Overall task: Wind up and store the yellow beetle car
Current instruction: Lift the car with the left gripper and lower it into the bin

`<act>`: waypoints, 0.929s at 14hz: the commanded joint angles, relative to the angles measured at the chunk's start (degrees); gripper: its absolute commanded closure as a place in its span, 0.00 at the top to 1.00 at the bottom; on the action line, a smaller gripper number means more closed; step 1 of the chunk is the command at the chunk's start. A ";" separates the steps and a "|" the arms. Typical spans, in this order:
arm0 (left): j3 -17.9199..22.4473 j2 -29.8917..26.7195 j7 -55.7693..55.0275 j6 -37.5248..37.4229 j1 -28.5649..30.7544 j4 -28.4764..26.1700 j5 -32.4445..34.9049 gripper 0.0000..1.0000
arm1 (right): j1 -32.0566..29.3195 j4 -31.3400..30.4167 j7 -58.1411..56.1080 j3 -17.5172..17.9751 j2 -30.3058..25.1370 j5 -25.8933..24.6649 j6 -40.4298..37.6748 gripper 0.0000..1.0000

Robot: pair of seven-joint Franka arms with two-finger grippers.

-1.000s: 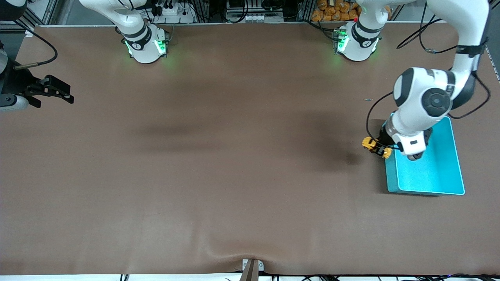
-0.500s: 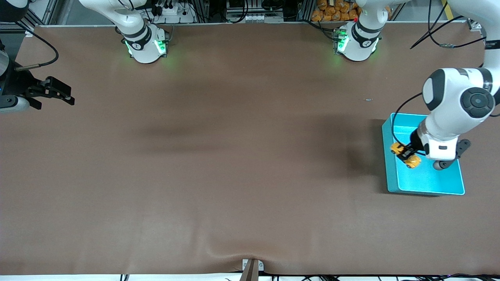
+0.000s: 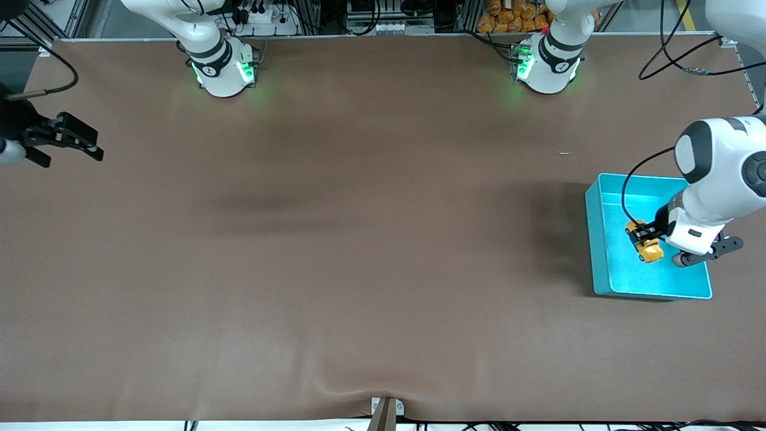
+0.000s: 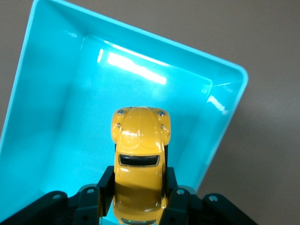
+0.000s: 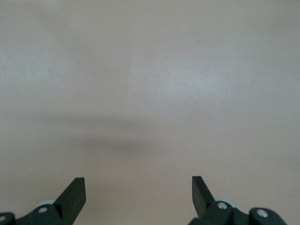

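Left gripper (image 3: 648,237) clamped on the yellow beetle car (image 3: 644,242), hanging over the inside of the turquoise bin (image 3: 598,239) at the left arm's end of the surface (image 3: 359,239). Right gripper (image 3: 90,146) spread wide, empty, waiting over its own end.

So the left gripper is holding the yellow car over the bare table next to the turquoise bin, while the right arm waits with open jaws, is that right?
Not quite. The left gripper holds the car over the inside of the bin, not over bare table, as the left wrist view shows. The rest stands: the right gripper waits with open jaws at the right arm's end of the table.
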 commanded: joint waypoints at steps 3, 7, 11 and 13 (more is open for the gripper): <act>-0.59 4.46 9.80 -1.00 2.84 3.45 1.52 0.00 | 0.23 1.93 1.08 -0.56 -0.24 -0.23 -0.97 1.00; -0.59 7.45 13.24 1.28 5.21 3.01 1.60 0.00 | 0.23 2.46 0.99 -0.74 0.20 -0.31 -0.97 1.00; -0.50 10.53 16.68 4.79 7.24 2.75 1.60 0.00 | 0.23 2.37 1.08 -0.74 0.38 -0.32 -1.05 1.00; -0.41 11.06 17.21 6.03 7.59 2.75 1.69 0.00 | 0.14 2.28 1.08 -0.74 0.47 -0.32 -1.66 1.00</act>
